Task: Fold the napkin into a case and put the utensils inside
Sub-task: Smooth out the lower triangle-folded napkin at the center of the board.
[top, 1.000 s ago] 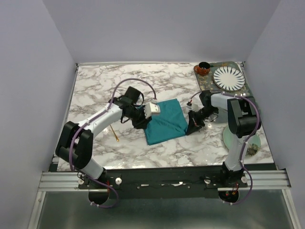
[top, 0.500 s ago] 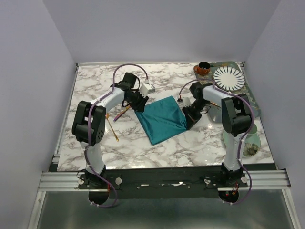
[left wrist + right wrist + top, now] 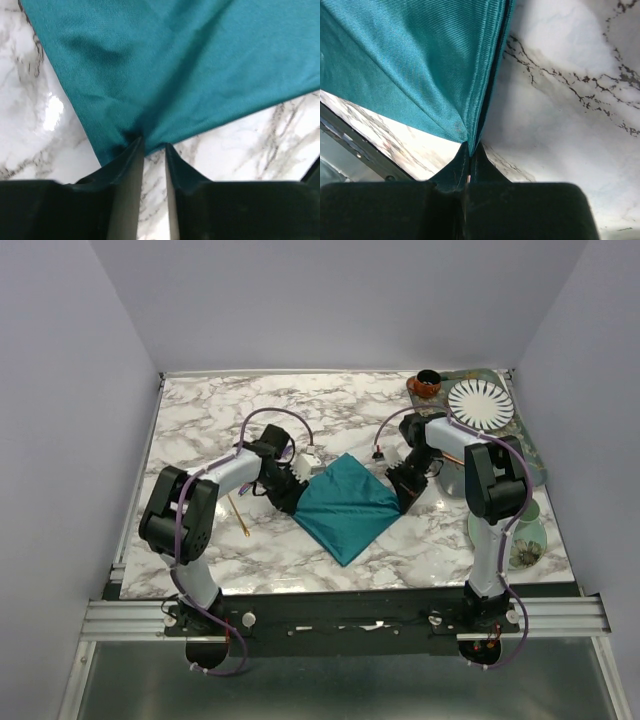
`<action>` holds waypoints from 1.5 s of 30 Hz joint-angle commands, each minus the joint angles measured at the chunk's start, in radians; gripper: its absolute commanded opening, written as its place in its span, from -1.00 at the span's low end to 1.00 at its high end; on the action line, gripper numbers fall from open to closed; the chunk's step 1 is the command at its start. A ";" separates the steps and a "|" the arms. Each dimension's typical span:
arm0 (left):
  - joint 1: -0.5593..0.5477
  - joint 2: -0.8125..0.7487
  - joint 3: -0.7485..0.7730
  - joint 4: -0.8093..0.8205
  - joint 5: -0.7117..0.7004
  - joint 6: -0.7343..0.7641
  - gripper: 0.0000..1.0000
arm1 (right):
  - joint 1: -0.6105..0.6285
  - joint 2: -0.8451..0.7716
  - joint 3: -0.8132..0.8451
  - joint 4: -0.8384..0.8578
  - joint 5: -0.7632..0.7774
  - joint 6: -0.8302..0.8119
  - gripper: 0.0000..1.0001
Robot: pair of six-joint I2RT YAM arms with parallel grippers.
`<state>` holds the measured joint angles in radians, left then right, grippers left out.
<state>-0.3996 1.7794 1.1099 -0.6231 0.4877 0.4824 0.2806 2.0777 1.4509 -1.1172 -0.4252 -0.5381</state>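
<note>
The marble worktop [image 3: 200,410] carries everything, and in the middle of it is the napkin [image 3: 345,505]. It is spread as a teal diamond between the two sets of jaws, with one corner at each.

The left arm [image 3: 225,475] is brought in low on one side. In the left wrist view the left jaws are seen standing narrowly apart, with bare marble showing in the gap. The napkin's edge is puckered right at their tips. Whether the cloth is actually clamped there cannot be told.

The right arm [image 3: 495,480] is set opposite. The right jaws are closed tight on the napkin's other corner. In the right wrist view several stacked cloth edges are seen running into the tips, so the cloth is judged to be doubled already.

A gold utensil [image 3: 240,517] is left lying on the marble just outside the left jaws, on the side away from the napkin and apart from it. The second utensil cannot be picked out.

The task is judged to be at an early stage. Some folding appears to be done, but the cloth is still a broad diamond and not a narrow case. Further folds are still needed, and after that both utensils are to be collected and slid inside.
</note>
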 commanded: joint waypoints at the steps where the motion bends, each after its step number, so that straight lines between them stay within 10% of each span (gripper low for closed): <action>1: 0.041 -0.126 -0.019 -0.038 0.065 0.013 -0.22 | -0.003 0.015 0.028 -0.038 0.046 -0.088 -0.98; 13: 0.093 0.012 0.110 -0.052 0.020 0.061 -0.28 | 0.020 0.050 0.114 -0.044 0.097 -0.151 -0.97; 23: 0.039 -0.057 -0.079 -0.124 -0.005 0.153 -0.52 | 0.055 0.096 0.196 -0.075 0.088 -0.191 -0.83; 33: -0.062 -0.201 -0.203 -0.248 0.043 0.249 -0.54 | 0.049 0.117 0.367 -0.168 0.025 -0.097 0.19; 45: 0.041 -0.269 -0.099 -0.210 0.193 0.164 -0.21 | -0.121 0.050 0.194 -0.089 -0.286 0.209 0.25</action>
<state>-0.4080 1.5043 0.9405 -0.9031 0.5835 0.7284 0.2222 2.1723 1.7477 -1.2655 -0.5568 -0.5041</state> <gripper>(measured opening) 0.391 0.620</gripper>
